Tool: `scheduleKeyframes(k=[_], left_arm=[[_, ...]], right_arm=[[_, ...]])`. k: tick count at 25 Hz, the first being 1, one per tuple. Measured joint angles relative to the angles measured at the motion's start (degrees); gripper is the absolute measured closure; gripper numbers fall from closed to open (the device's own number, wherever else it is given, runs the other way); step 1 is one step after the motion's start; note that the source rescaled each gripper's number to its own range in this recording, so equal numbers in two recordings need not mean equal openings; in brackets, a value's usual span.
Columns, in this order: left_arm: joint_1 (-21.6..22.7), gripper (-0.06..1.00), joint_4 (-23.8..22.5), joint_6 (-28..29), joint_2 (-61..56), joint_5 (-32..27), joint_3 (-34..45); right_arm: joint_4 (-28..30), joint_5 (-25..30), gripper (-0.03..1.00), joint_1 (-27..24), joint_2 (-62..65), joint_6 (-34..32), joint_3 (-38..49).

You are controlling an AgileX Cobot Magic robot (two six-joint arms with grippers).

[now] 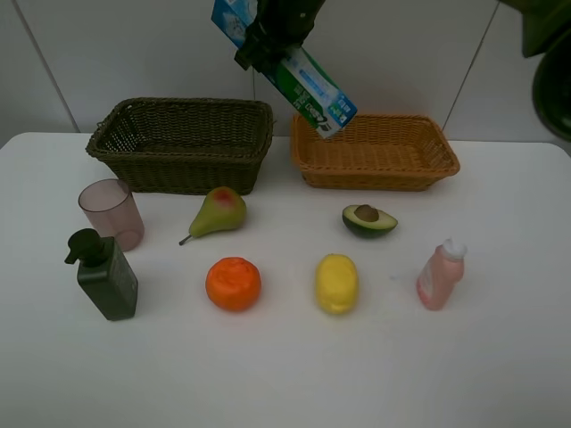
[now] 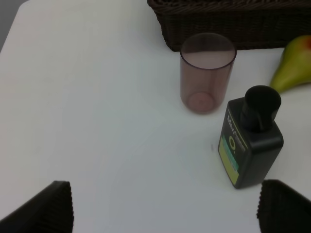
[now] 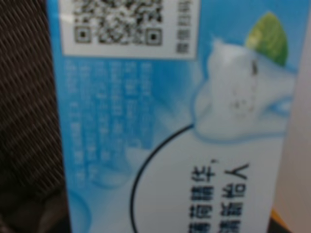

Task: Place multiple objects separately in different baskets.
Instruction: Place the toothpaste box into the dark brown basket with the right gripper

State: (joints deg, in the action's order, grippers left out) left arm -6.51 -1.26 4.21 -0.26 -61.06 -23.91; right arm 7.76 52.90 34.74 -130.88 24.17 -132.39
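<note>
We saw the right gripper (image 1: pixel 273 46) clamped across the blue-green toothpaste box (image 1: pixel 318 89). The box slanted out past both sides of the jaws, its lower end over the light orange-tan basket (image 1: pixel 419 165), at the end nearest the dark olive-brown basket (image 1: pixel 178 169). The left gripper (image 2: pixel 165 208) held nothing, jaws wide apart above the table (image 1: pixel 285 374). The dark green pump bottle (image 2: pixel 250 145) and translucent pink cup (image 2: pixel 206 73) stood ahead, untouched.

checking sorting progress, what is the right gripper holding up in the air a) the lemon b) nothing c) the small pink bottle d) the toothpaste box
d: the toothpaste box hangs tilted in the right gripper up by the baskets, while the small pink bottle and the lemon sit on the table.
</note>
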Motion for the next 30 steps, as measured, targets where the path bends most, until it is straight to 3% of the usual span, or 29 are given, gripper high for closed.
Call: scheduleKeyframes(k=[3, 15, 25, 30], left_arm=[[0.0, -0.06, 0.0, 0.0, 0.0, 0.0, 0.0], [0.0, -0.06, 0.0, 0.0, 0.0, 0.0, 0.0], [0.0, -0.06, 0.0, 0.0, 0.0, 0.0, 0.0], [0.0, -0.06, 0.0, 0.0, 0.0, 0.0, 0.0]], right_arm=[[-1.8, -4.2, 0.82, 1.2, -1.2, 0.1, -1.0], [-21.9, -22.2, 0.82, 1.6, -3.2, 1.4, -1.1], [-32.8, -34.2, 0.82, 1.6, -9.8, 1.8, -1.1], [-34.7, -36.3, 0.82, 1.6, -12.0, 1.8, -1.1]])
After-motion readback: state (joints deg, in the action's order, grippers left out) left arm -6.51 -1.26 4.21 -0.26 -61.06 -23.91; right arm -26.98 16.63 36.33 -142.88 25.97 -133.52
